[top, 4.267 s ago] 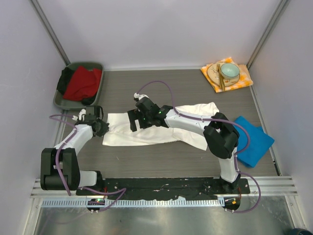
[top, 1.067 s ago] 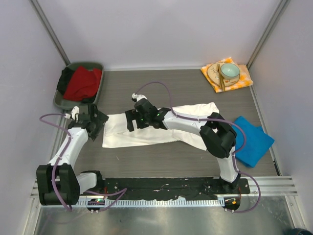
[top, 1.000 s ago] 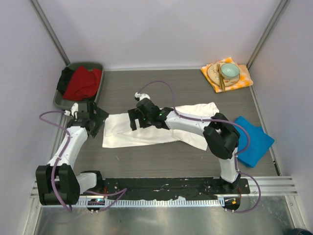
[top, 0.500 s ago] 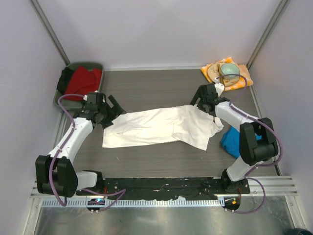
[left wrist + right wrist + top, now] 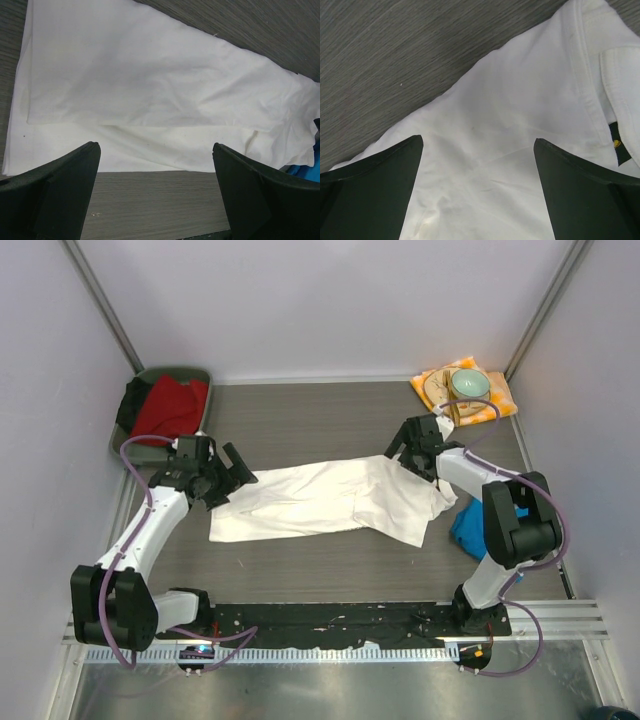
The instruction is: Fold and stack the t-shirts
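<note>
My left hand (image 5: 236, 472) and right hand (image 5: 402, 452) hover spread over opposite ends of the rumpled white cloth t-shirt (image 5: 320, 502); folding it, I reckon, means pinching corners next.

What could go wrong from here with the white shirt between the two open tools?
1. The white shirt lies in two wrinkled layers. The open left tool may pinch only the upper one, so the fold could go crooked.
2. Its right end lies close to the blue shirt. A pull by the open right tool might drag that too.
</note>
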### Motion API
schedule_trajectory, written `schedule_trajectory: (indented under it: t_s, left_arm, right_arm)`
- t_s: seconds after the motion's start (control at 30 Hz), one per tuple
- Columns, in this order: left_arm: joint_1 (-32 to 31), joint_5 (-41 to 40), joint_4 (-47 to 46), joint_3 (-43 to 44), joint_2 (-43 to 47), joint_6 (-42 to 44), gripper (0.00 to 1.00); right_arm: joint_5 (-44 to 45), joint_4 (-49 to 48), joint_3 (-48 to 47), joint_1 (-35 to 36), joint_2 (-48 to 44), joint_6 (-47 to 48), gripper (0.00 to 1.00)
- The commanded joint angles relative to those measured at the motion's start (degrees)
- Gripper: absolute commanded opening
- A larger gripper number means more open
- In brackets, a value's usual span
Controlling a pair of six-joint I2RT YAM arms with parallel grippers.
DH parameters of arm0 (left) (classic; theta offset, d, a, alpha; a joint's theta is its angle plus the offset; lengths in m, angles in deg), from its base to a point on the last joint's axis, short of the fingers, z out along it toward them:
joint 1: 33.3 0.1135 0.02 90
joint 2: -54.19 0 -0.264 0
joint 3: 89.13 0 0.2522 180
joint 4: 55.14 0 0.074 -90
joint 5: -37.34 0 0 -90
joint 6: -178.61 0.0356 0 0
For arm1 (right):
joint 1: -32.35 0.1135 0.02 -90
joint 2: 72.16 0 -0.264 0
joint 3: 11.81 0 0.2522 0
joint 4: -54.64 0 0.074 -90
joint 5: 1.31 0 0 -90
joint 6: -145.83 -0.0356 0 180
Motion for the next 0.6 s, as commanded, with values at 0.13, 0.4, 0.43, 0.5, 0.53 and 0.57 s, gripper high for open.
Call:
schedule_trajectory:
  t_s: [0.13, 0.4, 0.43, 0.5, 0.53, 0.57]
  left_arm:
    - [0.2, 1.2, -0.4, 0.1, 0.9, 1.6, 1.00]
    - [0.2, 1.2, -0.2, 0.6, -0.9, 2.0, 1.00]
    - [0.2, 1.2, -0.3, 0.6, -1.2, 1.9, 1.00]
    - [0.2, 1.2, -0.3, 0.8, -1.8, 1.9, 1.00]
    - [0.2, 1.2, 0.0, 0.9, -2.1, 1.9, 1.00]
    - [0.2, 1.1, 0.2, 0.9, -2.1, 2.0, 1.00]
  right_arm:
    - [-2.1, -8.2, -2.1, -0.4, 5.8, -0.7, 1.00]
    - [-2.7, -9.5, -6.3, -0.7, 10.6, 0.9, 1.00]
    - [-2.8, -9.4, -7.7, -0.7, 11.5, 1.2, 1.00]
    - [-2.7, -8.4, -9.3, -0.9, 13.2, 1.6, 1.00]
    - [-2.6, -8.2, -11.1, -0.8, 15.2, 1.6, 1.00]
    - [-2.5, -7.4, -12.1, -0.9, 16.2, 1.5, 1.00]
